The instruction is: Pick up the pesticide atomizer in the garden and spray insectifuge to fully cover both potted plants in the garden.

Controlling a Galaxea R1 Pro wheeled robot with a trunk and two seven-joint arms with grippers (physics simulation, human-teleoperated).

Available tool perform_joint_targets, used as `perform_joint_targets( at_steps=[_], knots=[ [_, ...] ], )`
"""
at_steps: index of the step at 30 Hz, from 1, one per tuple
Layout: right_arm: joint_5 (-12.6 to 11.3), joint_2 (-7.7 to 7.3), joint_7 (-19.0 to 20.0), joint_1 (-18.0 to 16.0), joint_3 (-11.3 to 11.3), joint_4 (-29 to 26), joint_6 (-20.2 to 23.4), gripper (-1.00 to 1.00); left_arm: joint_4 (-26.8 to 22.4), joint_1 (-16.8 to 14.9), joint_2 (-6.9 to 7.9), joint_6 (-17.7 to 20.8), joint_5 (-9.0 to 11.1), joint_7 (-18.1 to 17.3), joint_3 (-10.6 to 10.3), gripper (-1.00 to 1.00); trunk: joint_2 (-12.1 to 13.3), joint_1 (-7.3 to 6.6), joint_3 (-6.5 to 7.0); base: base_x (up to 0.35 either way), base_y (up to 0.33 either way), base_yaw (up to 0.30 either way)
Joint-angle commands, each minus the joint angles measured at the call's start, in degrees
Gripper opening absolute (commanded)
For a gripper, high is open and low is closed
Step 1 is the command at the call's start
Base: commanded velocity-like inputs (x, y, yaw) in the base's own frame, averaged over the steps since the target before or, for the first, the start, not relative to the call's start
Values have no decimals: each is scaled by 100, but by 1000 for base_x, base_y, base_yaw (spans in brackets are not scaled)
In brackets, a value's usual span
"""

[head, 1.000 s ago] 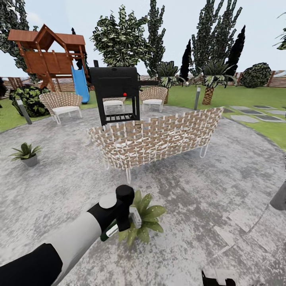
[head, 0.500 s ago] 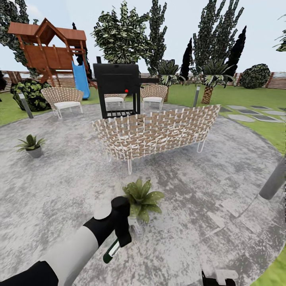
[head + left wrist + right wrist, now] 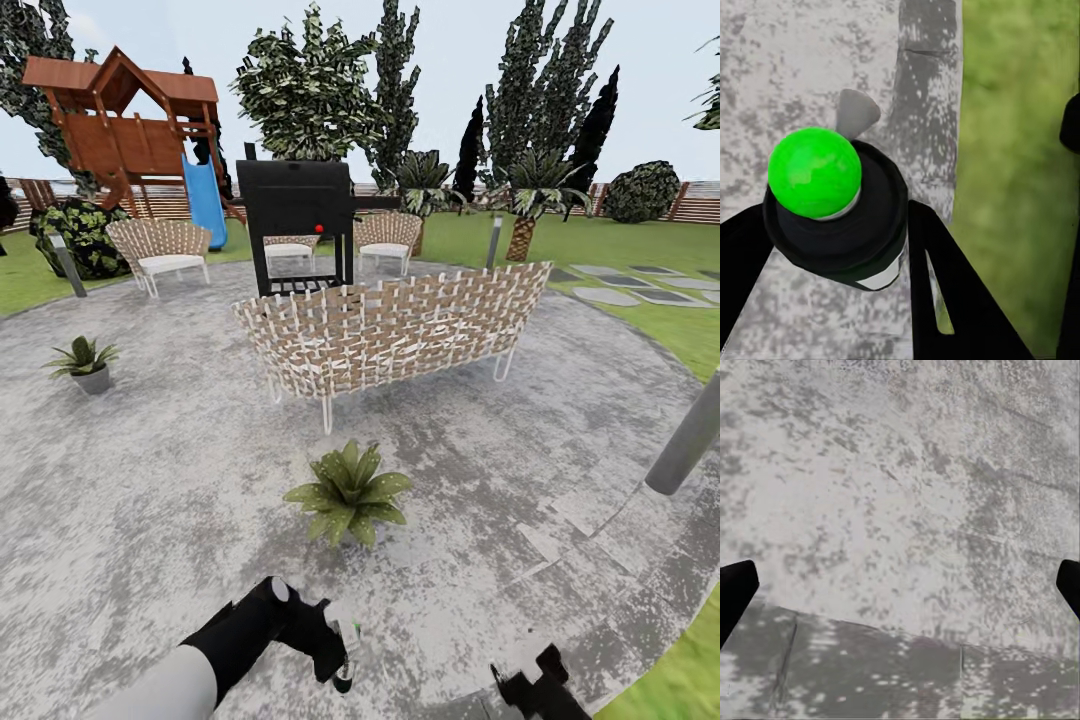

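A round grey mottled patio [image 3: 180, 480] carries two potted plants, one near the middle [image 3: 348, 493] and one well off by its edge [image 3: 86, 362], plus a woven bench [image 3: 395, 330], possibly three chairs and a black grill [image 3: 297, 226].

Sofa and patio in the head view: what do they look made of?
The sofa looks like woven wicker or rattan, tan and white strips in an open lattice, on thin pale legs, possibly metal. The patio looks like matte stone or concrete paving: mottled grey, with faint slab joints near its edge.
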Motion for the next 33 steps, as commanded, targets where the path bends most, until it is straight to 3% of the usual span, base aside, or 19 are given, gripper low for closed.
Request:
perform_joint_targets(
  at_steps=[1,3,5,8,10,12,17,19,20,25,27,29,32,33],
  knots=[
    [318,-11,662,-157,32,-32,-16,100,104,1,69,-249,9,-37,257,-100,-2,-1,-6,0,0,0],
    [567,-139,2554,-594,97,-209,-15,100,381,-16,142,-626,10,-81,491,-100,-2,-1,-6,0,0,0],
    [617,-169,3560,-749,114,-479,-19,100,531,-41,202,-703,12,-288,536,-100,-2,-1,-6,0,0,0],
    [633,-129,4492,-847,130,-818,-16,100,610,-65,234,-728,-21,-729,543,-100,-2,-1,-6,0,0,0],
    [634,-117,4866,-932,130,-862,-17,100,617,-74,231,-697,-26,-791,524,-100,-2,-1,-6,0,0,0],
    [633,-84,4996,-961,127,-868,-19,100,620,-76,225,-675,-27,-806,513,-100,-2,-1,-6,0,0,0],
    [805,497,5106,-977,144,-821,-22,100,636,-70,216,-639,-73,-798,404,-100,-2,-1,-6,0,0,0],
    [867,602,5111,-978,148,-814,-21,100,637,-63,206,-633,-151,-777,379,-100,-2,-1,-6,0,0,0],
    [882,667,5112,-978,149,-812,-23,-100,637,-61,204,-631,-185,-769,372,-100,-2,-1,-6,0,0,0],
    [903,891,5114,-978,150,-810,-30,-100,641,-51,191,-629,-223,-742,365,-100,-2,-1,-6,0,0,0],
    [905,1037,5114,-978,150,-810,-32,-100,645,-44,185,-629,-228,-681,370,-100,-2,-1,-6,0,0,0],
    [906,1279,5114,-978,157,-810,-33,-100,646,-25,183,-629,-229,-644,373,-100,-2,-1,-6,0,0,0],
    [906,1478,5114,-1026,335,-817,-33,-100,646,-8,189,-629,-230,-622,374,-100,-2,-1,-6,0,0,0],
    [902,1478,5114,-1075,366,-818,-33,-100,646,-7,187,-629,-230,-582,374,-100,-2,-1,-6,0,0,0]
  ],
)
